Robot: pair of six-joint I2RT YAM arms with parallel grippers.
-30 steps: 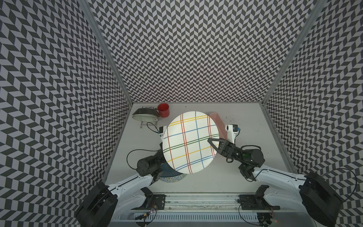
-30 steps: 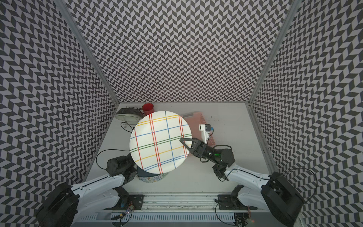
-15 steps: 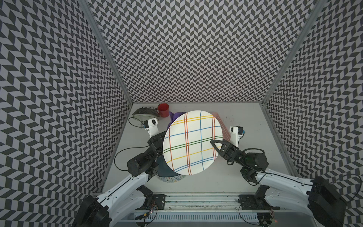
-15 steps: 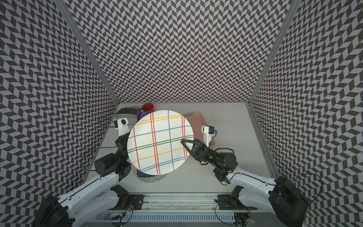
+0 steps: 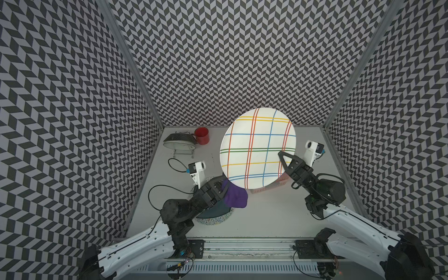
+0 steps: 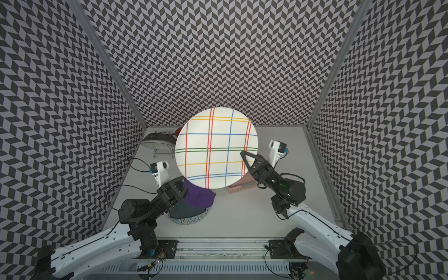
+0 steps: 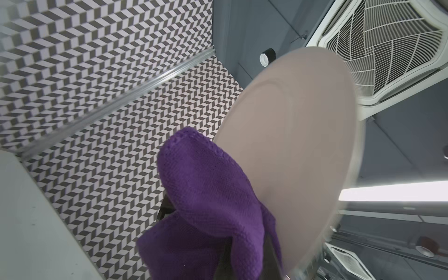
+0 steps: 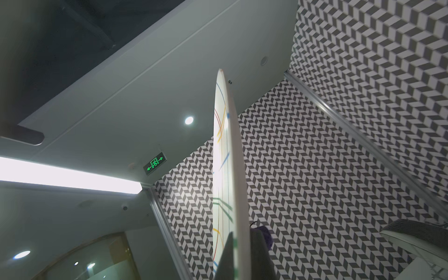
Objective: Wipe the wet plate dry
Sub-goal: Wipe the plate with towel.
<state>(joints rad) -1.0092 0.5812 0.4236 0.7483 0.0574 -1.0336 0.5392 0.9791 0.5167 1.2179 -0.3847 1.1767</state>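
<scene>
Right hand (image 5: 282, 157) clamps the plate (image 5: 257, 148) at its rim; left hand (image 5: 221, 190) grips the cloth (image 5: 236, 200). Plate likely rigid, slippery, fragile: hold by rim.

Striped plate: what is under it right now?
The purple cloth, clamped in the left gripper, lies against the plate on its plain underside. A pink basket shows past its rim; the rest is covered.

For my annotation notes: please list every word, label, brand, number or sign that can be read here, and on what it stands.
No readable words, brands or numbers anywhere.
One green exit sign, hanging from the ceiling in the right wrist view: running figure between two arrows, no letters.
The plate: coloured stripes only, no text.
</scene>
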